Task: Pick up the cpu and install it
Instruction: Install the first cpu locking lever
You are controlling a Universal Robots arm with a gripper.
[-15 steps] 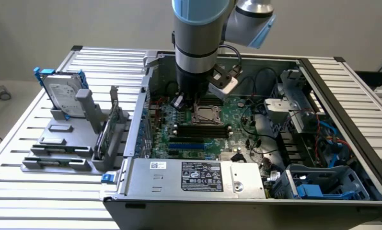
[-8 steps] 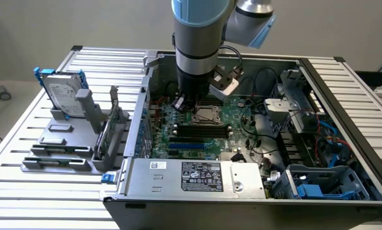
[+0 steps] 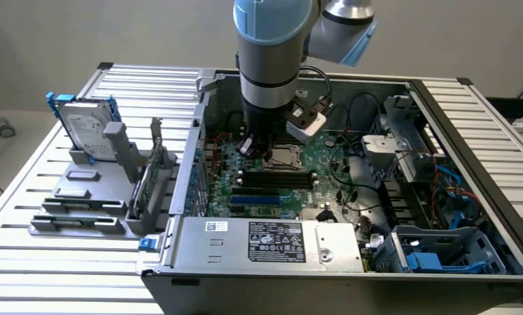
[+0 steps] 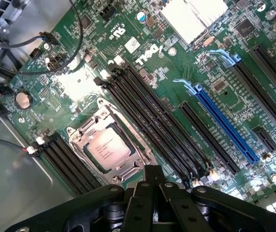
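Slatted table (image 3: 42, 249), open case (image 3: 191, 131) on top. CPU (image 4: 108, 148) seated in socket (image 4: 110, 145). Gripper (image 4: 153, 179) just above it, jaws pressed together, holding nothing.

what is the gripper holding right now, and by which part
Nothing. The gripper is shut with nothing between its fingers, poised above the small square silvery-grey cpu, which already sits in the dark metal-framed socket on the green motherboard.

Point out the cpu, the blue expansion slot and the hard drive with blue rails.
cpu (image 4: 108, 149), wrist view, middle of its silvery metal top, seated in the socket frame.
blue expansion slot (image 4: 225, 123), wrist view, midway along its blue body.
hard drive (image 3: 88, 134), exterior view, centre of its upright silver face.
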